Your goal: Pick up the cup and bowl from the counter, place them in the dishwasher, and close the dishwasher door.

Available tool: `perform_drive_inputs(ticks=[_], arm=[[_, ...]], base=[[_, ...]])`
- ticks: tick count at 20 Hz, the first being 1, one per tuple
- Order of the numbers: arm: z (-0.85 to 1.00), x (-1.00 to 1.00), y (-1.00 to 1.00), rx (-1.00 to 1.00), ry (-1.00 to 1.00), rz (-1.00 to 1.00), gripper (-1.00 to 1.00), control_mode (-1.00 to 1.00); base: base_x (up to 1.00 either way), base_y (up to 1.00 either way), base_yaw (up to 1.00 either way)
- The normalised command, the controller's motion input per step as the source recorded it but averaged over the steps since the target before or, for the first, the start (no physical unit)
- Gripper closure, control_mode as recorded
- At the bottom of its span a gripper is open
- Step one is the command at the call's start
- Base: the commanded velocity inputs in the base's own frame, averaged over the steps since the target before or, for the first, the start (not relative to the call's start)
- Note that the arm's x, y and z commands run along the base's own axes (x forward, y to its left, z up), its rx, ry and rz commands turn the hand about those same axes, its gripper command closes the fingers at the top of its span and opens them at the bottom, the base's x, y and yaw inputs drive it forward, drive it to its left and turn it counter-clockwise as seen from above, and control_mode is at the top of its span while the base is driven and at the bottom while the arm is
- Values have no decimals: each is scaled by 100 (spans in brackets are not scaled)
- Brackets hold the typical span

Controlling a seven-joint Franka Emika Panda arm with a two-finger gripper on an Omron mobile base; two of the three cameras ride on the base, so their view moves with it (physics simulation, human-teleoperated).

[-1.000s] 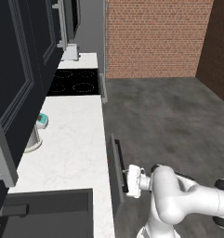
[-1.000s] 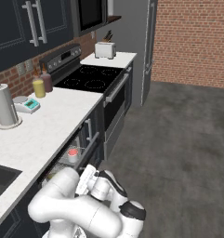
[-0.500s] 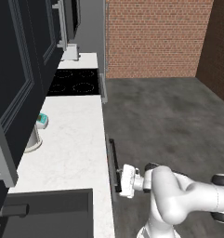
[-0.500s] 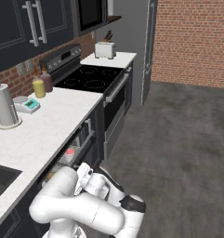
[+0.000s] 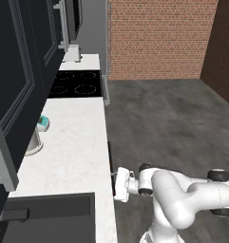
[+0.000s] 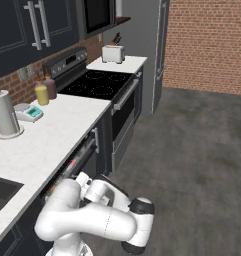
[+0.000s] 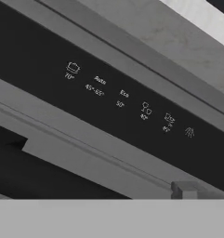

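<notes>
The white arm's hand [image 5: 121, 184] reaches low toward the front edge of the counter [image 5: 78, 156] (marble-look, veined). A black sink [image 5: 49, 218] sits near, a black stovetop [image 5: 77, 83] farther along.

A red brick wall [image 5: 158, 38] closes the far end of the kitchen, above a mottled dark grey floor [image 5: 173, 123]. Dark panelled upper cabinets [image 6: 22, 30] with silver handles hang over the white counter, beside a tall grey refrigerator [image 6: 154, 50]. Lighting is even and soft.
</notes>
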Motion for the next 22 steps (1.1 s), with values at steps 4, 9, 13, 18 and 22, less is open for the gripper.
perform_drive_inputs(ticks=[4,9,13,18,22], arm=[[-100,12,80,41,-3,2,-100,-100],[-100,17,99,33,-4,0,-100,-100],[-100,22,99,32,-3,0,-100,-100],[-100,18,100,31,0,0,-100,-100],[-100,21,100,35,0,0,-100,-100]], base=[[0,0,0],[0,0,0],[0,0,0],[0,0,0],[0,0,0]])
